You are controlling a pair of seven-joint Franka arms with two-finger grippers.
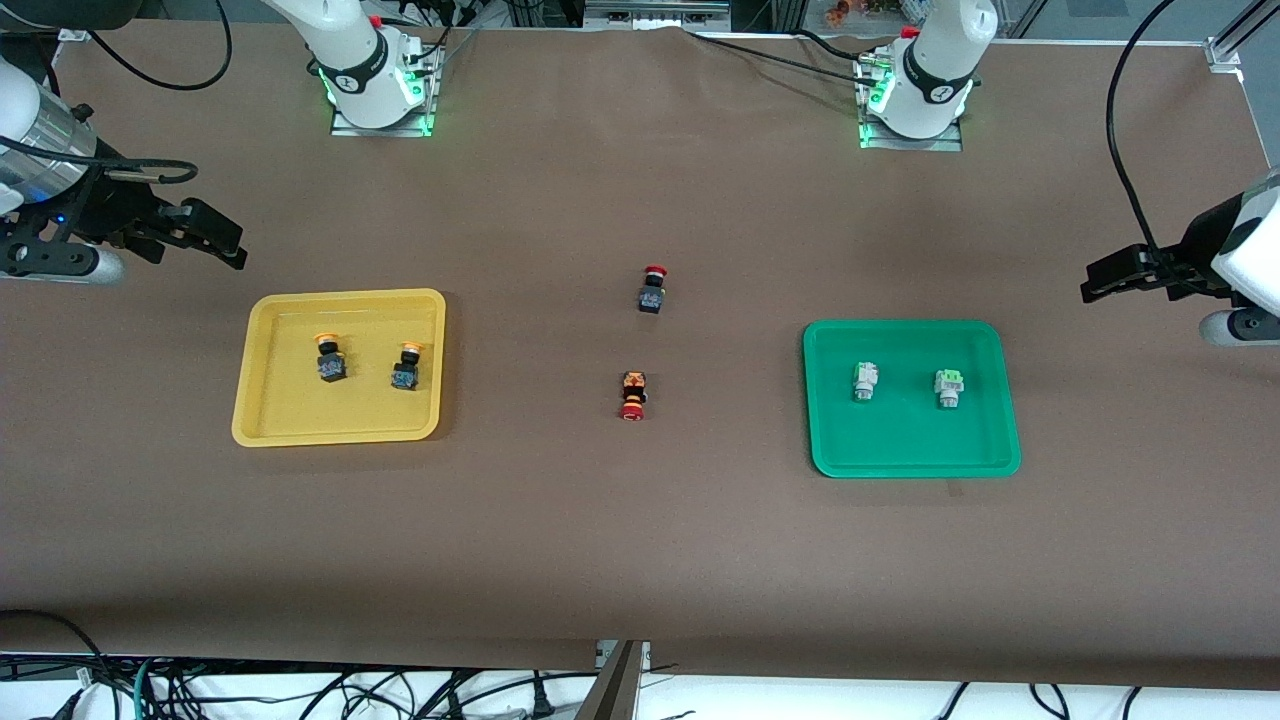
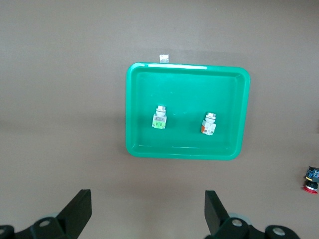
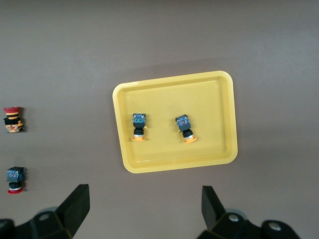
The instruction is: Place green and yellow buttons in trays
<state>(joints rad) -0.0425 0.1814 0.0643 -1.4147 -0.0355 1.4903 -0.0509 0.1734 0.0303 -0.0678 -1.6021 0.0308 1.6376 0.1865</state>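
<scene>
Two orange-yellow capped buttons (image 1: pixel 329 358) (image 1: pixel 406 367) lie inside the yellow tray (image 1: pixel 290 405). Two white-silver, pale green buttons (image 1: pixel 864 381) (image 1: pixel 949 386) lie inside the green tray (image 1: pixel 900 440). My right gripper (image 1: pixel 225 243) is open and empty, up over the bare table at the right arm's end, off the yellow tray (image 3: pixel 212 99). Its wrist view shows both yellow buttons (image 3: pixel 139 126) (image 3: pixel 185 128). My left gripper (image 1: pixel 1100 282) is open and empty, up over the table at the left arm's end, off the green tray (image 2: pixel 187 144). Its wrist view shows both green buttons (image 2: pixel 160 118) (image 2: pixel 209 123).
Two black-bodied switches with red caps (image 1: pixel 652 288) (image 1: pixel 633 395) lie on the brown table between the trays. They also show in the right wrist view (image 3: pixel 12 120) (image 3: pixel 15 179), and one shows in the left wrist view (image 2: pixel 311 179).
</scene>
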